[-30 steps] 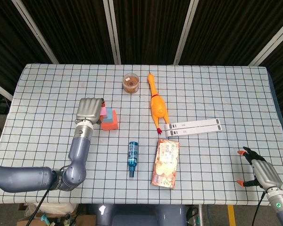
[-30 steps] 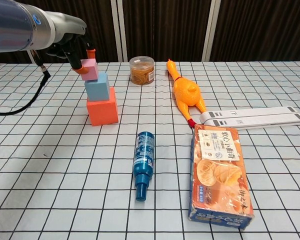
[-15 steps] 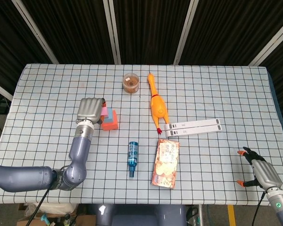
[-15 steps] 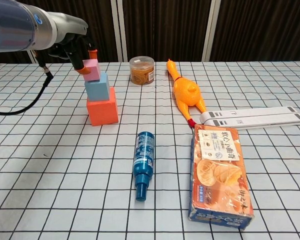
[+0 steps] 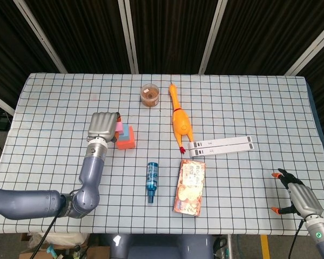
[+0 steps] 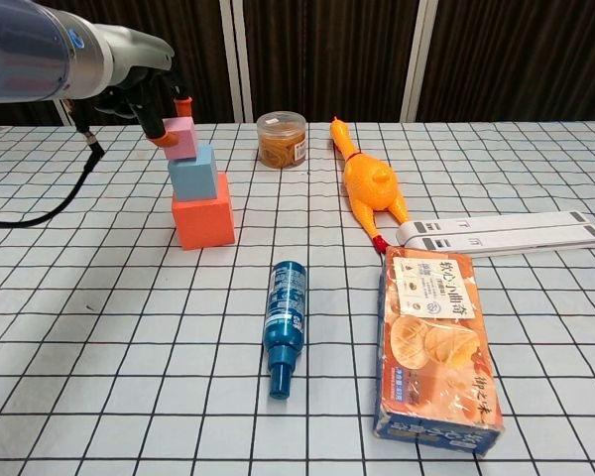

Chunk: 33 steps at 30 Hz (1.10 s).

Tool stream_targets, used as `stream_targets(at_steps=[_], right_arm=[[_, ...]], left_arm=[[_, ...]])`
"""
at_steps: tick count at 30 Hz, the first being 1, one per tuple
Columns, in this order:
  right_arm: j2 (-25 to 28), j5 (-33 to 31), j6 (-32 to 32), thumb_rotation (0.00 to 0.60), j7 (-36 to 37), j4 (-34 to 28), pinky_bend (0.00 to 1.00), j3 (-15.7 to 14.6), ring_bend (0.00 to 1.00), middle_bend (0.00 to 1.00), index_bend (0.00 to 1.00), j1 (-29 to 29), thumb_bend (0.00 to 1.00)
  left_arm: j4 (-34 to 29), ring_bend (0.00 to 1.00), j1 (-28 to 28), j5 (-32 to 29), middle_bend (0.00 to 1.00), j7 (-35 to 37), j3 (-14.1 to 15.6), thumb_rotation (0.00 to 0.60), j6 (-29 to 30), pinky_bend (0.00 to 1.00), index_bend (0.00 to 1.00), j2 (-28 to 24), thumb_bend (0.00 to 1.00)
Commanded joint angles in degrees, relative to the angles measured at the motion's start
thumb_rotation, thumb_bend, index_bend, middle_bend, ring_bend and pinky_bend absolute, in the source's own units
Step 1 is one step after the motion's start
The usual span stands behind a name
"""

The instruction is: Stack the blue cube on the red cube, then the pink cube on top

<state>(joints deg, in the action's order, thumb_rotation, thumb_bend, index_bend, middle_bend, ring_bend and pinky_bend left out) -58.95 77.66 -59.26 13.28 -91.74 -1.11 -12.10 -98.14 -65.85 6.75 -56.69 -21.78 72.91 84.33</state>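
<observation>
- Red cube point(image 6: 203, 223): on the checked table point(image 6: 99, 327), left of centre; bottom of the stack.
- Blue cube point(image 6: 193, 172): resting on the red cube, turned slightly off square.
- Pink cube point(image 6: 178, 138): on top of the blue cube, tilted, overhanging to the left; pinched between my left fingertips point(image 6: 182, 105).
- My left hand point(image 5: 103, 127): at the stack's left side in the head view, with much of the pink cube showing there; fingers closed on that cube.
- My right hand point(image 5: 297, 196): low at the table's near right corner, well apart from the cubes; fingers apart, holding nothing.
- Rubber chicken point(image 6: 369, 183): lying lengthwise, right of the stack.
- Clear round tub point(image 6: 282, 139): behind the stack, beside the chicken's head.
- Blue bottle point(image 6: 285, 322): lying on its side, near of the stack.
- Biscuit box point(image 6: 437, 345): flat, right of the bottle.
- White bars point(image 6: 501, 230): two, side by side, beyond the box.
</observation>
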Motion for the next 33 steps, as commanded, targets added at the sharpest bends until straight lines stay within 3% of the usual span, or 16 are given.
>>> stream_targets(at_steps=[1, 20, 28, 30, 33], right_arm=[[0.0, 0.0, 0.0, 0.600, 0.0, 0.0, 0.13, 0.0, 0.07, 0.05, 0.17, 0.0, 0.04], [0.1, -0.3, 0.1, 0.600, -0.5, -0.1, 0.13, 0.1, 0.07, 0.05, 0.17, -0.1, 0.04], [0.1, -0.6, 0.0, 0.600, -1.7, -0.5, 0.13, 0.1, 0.07, 0.05, 0.17, -0.1, 0.04], [0.3, -0.6, -0.3, 0.600, -1.8, -0.8, 0.13, 0.1, 0.07, 0.05, 0.17, 0.0, 0.04], [0.6, -0.5, -0.8, 0.600, -1.7, -1.2, 0.13, 0.2, 0.07, 0.05, 0.17, 0.3, 0.04]], left_arm=[[0.1, 0.84, 0.0, 0.0, 0.98, 0.1, 0.0, 0.600, -0.1, 0.84, 0.35, 0.0, 0.42], [-2.7, 0.83, -0.1, 0.0, 0.97, -0.2, 0.4, 0.600, 0.4, 0.83, 0.27, -1.6, 0.41], [-15.3, 0.80, 1.5, 1.1, 0.94, -1.1, -1.3, 0.600, 7.5, 0.81, 0.25, -10.3, 0.41], [-20.4, 0.75, 2.9, 1.2, 0.90, -0.3, -2.0, 0.600, 8.1, 0.78, 0.23, -13.9, 0.41], [-28.7, 0.58, 5.7, 2.6, 0.73, 0.4, -1.1, 0.600, 7.5, 0.66, 0.17, -19.7, 0.37]])
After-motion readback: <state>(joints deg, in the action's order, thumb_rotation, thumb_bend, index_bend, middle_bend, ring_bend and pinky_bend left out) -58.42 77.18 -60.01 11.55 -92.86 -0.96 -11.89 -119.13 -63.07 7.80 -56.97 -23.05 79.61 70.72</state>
